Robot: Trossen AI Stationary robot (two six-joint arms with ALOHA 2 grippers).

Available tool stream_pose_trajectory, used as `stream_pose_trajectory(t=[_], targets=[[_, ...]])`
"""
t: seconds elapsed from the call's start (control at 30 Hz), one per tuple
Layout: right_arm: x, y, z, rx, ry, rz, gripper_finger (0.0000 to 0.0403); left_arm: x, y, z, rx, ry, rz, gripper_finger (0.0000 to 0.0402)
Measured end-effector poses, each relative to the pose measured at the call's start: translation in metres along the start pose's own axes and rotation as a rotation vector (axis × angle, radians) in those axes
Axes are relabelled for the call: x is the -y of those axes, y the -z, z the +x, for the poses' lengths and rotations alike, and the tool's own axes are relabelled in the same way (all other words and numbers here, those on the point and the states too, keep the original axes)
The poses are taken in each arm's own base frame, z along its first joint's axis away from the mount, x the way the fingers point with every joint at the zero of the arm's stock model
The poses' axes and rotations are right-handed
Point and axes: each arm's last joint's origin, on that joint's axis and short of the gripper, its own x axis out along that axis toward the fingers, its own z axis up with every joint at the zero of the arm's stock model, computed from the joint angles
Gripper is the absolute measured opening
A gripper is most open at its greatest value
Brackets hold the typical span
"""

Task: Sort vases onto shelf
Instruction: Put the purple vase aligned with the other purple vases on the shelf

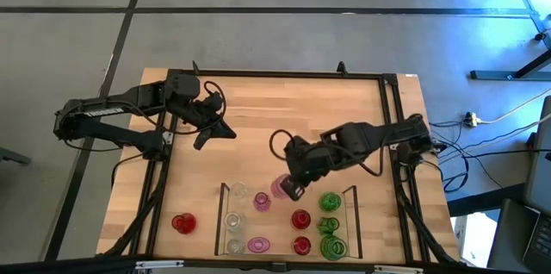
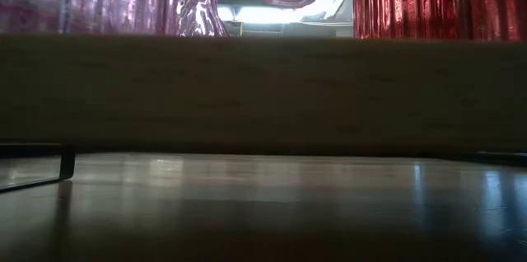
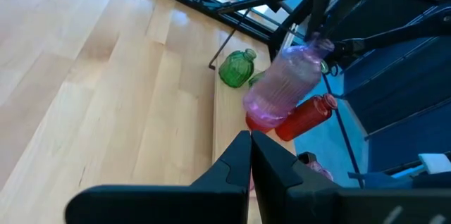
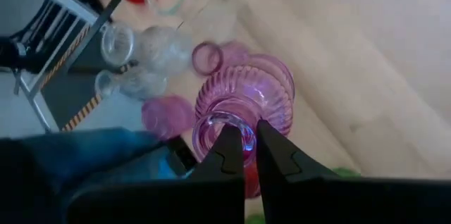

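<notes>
Right claw: the right claw (image 4: 243, 146) pinches the rim of a pink ribbed translucent vase with a narrow neck (image 1: 281, 188); one finger sits inside the mouth, the other outside.
Vase place: the pink ribbed vase hangs over the far edge of the low dark-edged shelf with a light wood floor (image 1: 353, 214), between the pink column and the red column.
Vase axis: in the left wrist view the long axis of this vase (image 3: 282, 86) is tilted, with the neck up at the claw and the wide base lower, toward the shelf floor.
Left claw: the left claw (image 1: 225, 130) is pressed together and holds nothing; it hovers over the bare wooden counter (image 1: 258, 106), well apart from the shelf.
Shelf content: clear glass vases (image 1: 233, 221) stand in one column, small pink vases (image 1: 260, 201) in the next, red round vases (image 1: 300, 220) after them, green ribbed vases (image 1: 330, 202) in the last.
Outside shelf: one red squat vase (image 1: 182, 222) stands on the counter beside the shelf.
</notes>
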Motion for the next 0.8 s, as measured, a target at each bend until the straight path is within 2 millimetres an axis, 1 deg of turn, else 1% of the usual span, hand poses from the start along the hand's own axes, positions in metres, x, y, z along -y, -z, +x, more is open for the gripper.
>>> stream_pose_trajectory(t=[0.17, 0.3, 0.47, 0.63, 0.73, 0.8], targets=[[-0.008, 0.010, -0.005, -0.028, -0.006, -0.003, 0.0000, 0.000, 0.000, 0.000, -0.002, -0.001, -0.001, 0.0005], [-0.017, 0.017, -0.005, -0.039, -0.078, -0.048, 0.0000, 0.000, 0.000, 0.000, -0.002, -0.001, 0.001, 0.0005], [-0.034, 0.027, -0.007, -0.058, -0.213, -0.134, 0.0000, 0.000, 0.001, 0.000, -0.006, -0.004, 0.016, 0.0005], [-0.041, 0.034, -0.008, -0.054, -0.259, -0.197, 0.0000, 0.000, 0.001, 0.000, -0.008, -0.004, 0.015, 0.0005], [-0.043, 0.033, 0.002, -0.064, -0.243, -0.225, 0.0000, 0.000, 0.001, 0.000, -0.008, -0.004, 0.015, 0.0005], [-0.046, 0.032, 0.015, -0.082, -0.243, -0.256, 0.0000, 0.000, 0.001, 0.000, -0.008, -0.004, 0.015, 0.0005]])
